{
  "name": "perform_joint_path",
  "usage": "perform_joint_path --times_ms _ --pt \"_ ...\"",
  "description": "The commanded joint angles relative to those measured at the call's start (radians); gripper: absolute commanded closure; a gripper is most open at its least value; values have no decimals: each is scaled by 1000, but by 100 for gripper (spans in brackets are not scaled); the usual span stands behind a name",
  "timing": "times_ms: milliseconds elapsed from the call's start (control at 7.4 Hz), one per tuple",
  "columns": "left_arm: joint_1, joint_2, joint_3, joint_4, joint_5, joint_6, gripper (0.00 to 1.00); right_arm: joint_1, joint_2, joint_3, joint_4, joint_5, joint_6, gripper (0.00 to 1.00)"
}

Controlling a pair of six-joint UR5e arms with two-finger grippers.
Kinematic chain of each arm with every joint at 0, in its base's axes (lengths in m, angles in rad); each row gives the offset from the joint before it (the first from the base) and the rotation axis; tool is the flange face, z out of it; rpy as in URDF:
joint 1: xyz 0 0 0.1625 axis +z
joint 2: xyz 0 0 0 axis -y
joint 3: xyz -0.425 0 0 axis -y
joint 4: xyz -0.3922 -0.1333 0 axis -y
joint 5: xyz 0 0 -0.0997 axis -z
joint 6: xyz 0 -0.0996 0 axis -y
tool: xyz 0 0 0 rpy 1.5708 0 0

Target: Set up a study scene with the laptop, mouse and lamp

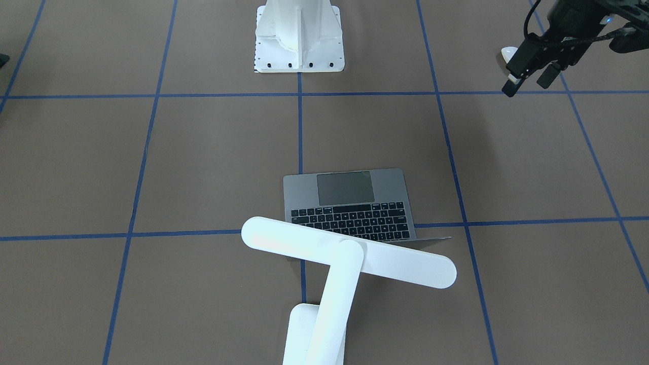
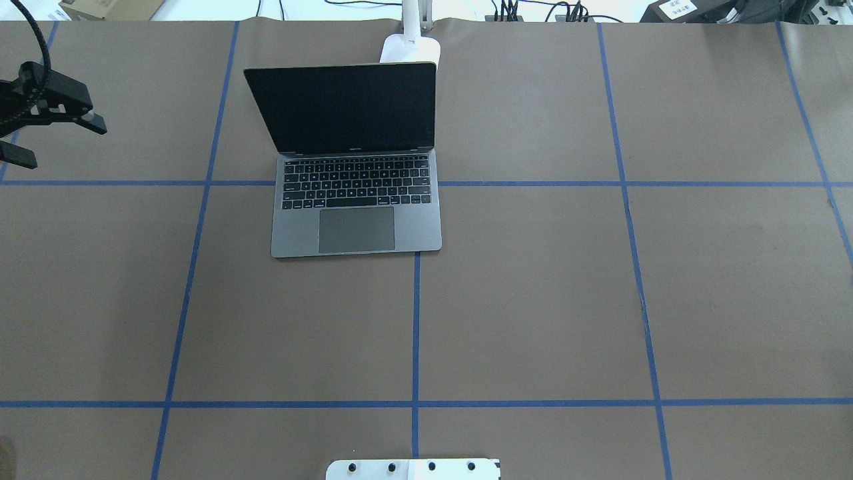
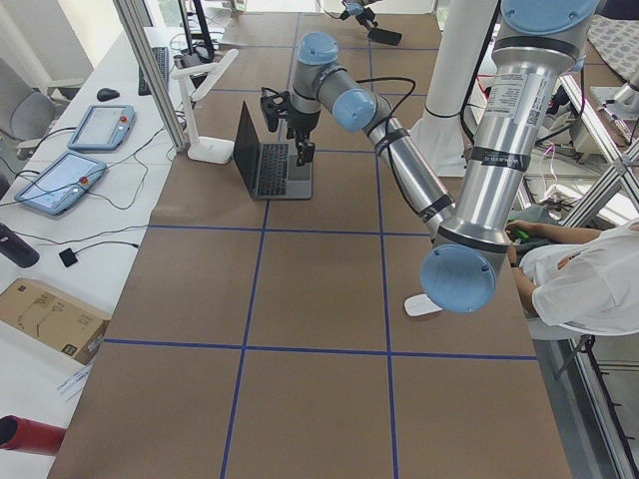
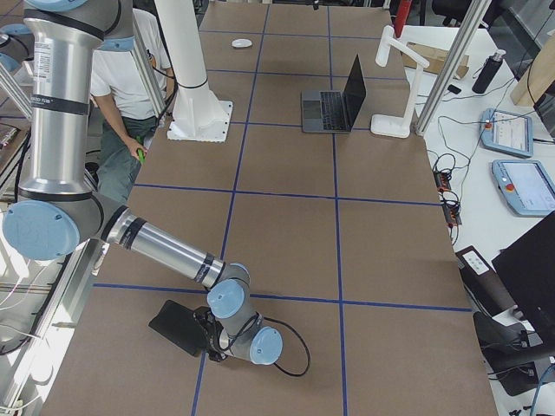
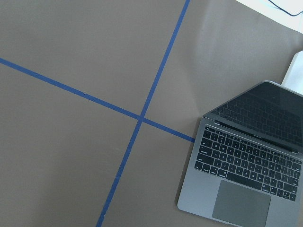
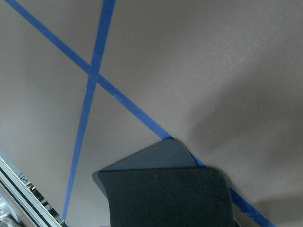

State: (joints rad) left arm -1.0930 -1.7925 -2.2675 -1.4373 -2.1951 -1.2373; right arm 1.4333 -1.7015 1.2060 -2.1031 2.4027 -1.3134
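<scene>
Laptop (image 2: pixel 356 193) lid up, lamp (image 1: pixel 350 253) just behind; left end effector (image 2: pixel 61 142) jaws apart.

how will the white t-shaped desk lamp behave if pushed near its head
The all-white desk lamp would likely tip, not slide: its long bar head overhangs a small flat base. Smooth surfaces probably slip when gripped.

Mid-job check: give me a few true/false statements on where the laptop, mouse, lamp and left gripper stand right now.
1. The laptop is open. True.
2. The mouse lies right beside the laptop. False: it lies well apart from it, towards the robot's side of the table.
3. The lamp stands behind the laptop's screen. True.
4. The left gripper holds the mouse. False: it hovers open and empty, to the left of the laptop.
</scene>
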Motion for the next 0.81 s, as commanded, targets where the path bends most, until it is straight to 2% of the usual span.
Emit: perform_joint_path --times_ms 0,676 --pt "1 1 -1 0 0 -1 0 -4 -4 1 52 -7 -4 9" --pt "1 1 -23 3 -2 -11 0 -2 -50 1 83 -10 -7 9"
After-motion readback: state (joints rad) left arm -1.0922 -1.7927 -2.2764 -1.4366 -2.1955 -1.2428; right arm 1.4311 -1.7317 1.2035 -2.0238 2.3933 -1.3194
